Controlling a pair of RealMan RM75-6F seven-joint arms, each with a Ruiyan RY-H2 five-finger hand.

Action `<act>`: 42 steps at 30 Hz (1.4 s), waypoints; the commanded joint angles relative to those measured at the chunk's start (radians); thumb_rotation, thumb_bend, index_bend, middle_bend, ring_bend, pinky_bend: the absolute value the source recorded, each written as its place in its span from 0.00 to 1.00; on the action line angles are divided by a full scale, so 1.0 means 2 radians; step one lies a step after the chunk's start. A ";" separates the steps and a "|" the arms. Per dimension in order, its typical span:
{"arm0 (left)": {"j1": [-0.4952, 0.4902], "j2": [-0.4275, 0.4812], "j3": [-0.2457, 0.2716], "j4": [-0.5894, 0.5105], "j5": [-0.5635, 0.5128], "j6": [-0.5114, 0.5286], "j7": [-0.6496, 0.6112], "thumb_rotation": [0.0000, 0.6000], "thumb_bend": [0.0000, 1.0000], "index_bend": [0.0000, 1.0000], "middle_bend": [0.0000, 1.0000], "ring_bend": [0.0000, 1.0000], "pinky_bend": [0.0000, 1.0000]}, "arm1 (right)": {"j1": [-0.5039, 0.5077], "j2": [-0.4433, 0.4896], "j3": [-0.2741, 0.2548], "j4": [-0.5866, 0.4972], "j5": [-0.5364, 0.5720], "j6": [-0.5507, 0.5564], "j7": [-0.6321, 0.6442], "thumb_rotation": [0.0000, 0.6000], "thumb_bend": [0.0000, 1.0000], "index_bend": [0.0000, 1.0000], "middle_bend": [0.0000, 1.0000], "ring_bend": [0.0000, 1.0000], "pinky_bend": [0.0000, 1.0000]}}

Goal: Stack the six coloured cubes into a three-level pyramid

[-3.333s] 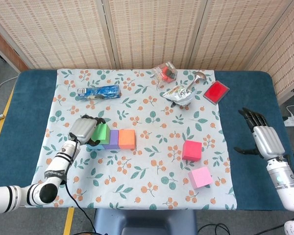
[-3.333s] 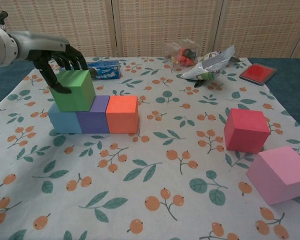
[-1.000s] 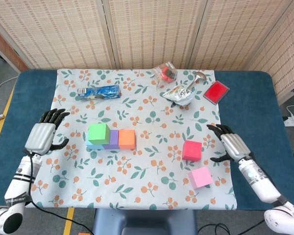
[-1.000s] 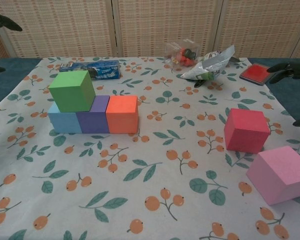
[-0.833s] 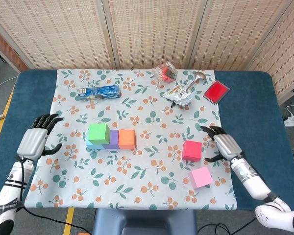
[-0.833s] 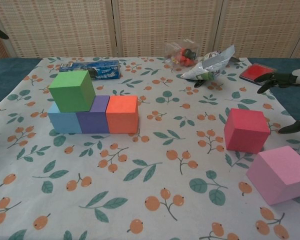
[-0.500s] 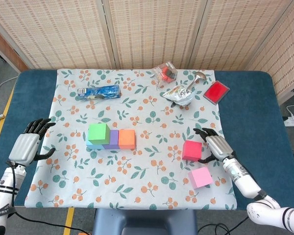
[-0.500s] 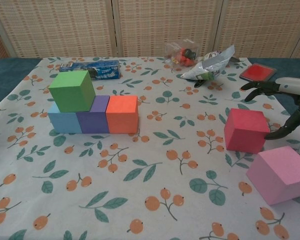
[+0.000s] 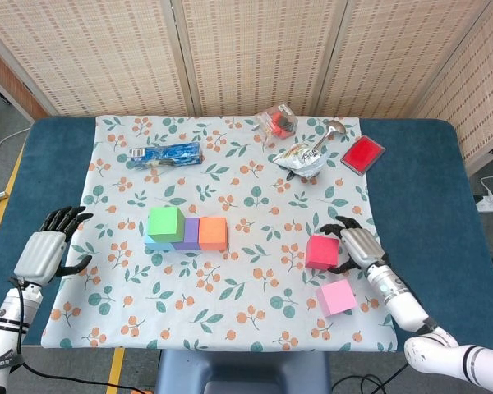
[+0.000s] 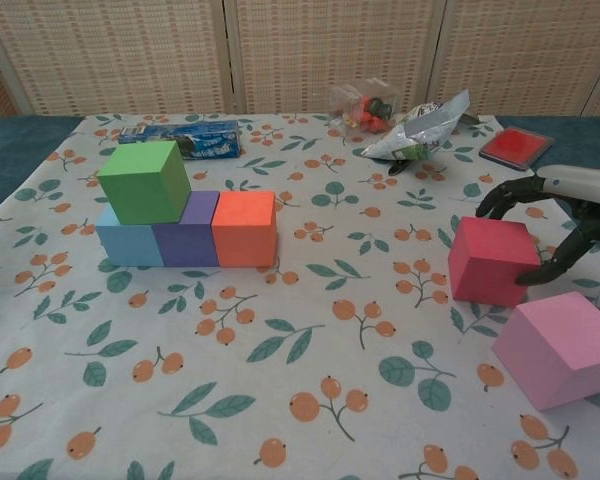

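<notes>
Cubes sit in two groups on the floral cloth (image 9: 230, 287) that covers the middle of the blue worktop (image 9: 419, 180). Off to the left of the right robot hand (image 9: 351, 244), a blue cube (image 10: 128, 244), a purple cube (image 10: 187, 240) and an orange cube (image 9: 213, 233) stand touching in a row, and a green cube (image 9: 165, 222) rests on top at the row's left end, over the blue and purple ones. A broad stretch of bare cloth lies between this row and the right robot hand.

That hand is at the right side of the red cube (image 9: 321, 252), its dark fingers (image 10: 502, 195) arched over the cube's far top edge and the thumb low at the near face; whether they actually press on it cannot be told. Just nearer the front edge, the pink cube (image 9: 336, 297) lies turned askew, close to the cloth's front-right corner.

The left robot hand (image 9: 45, 249) is released, fingers spread, off the cloth's left edge over bare worktop, well apart from the row.

Beyond the right robot hand, near the back edge, lie a silver snack bag (image 9: 300, 158), a clear packet (image 9: 278, 121), a red pad (image 9: 362, 154) and, further left, a blue wrapper (image 9: 166, 153).
</notes>
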 commanded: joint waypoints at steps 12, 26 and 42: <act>0.019 -0.009 -0.020 0.031 -0.002 0.013 0.010 1.00 0.29 0.19 0.12 0.02 0.07 | 0.027 0.015 0.035 -0.019 -0.004 -0.007 0.015 1.00 0.16 0.41 0.39 0.20 0.15; 0.049 -0.018 -0.004 0.040 0.037 0.034 0.028 1.00 0.29 0.21 0.15 0.05 0.07 | 0.171 -0.020 0.105 0.012 0.005 -0.119 0.040 1.00 0.16 0.41 0.39 0.20 0.15; 0.073 -0.004 0.014 0.025 0.059 0.026 0.013 1.00 0.29 0.20 0.13 0.04 0.07 | 0.297 -0.122 0.115 0.100 0.120 -0.140 -0.045 1.00 0.16 0.41 0.39 0.20 0.15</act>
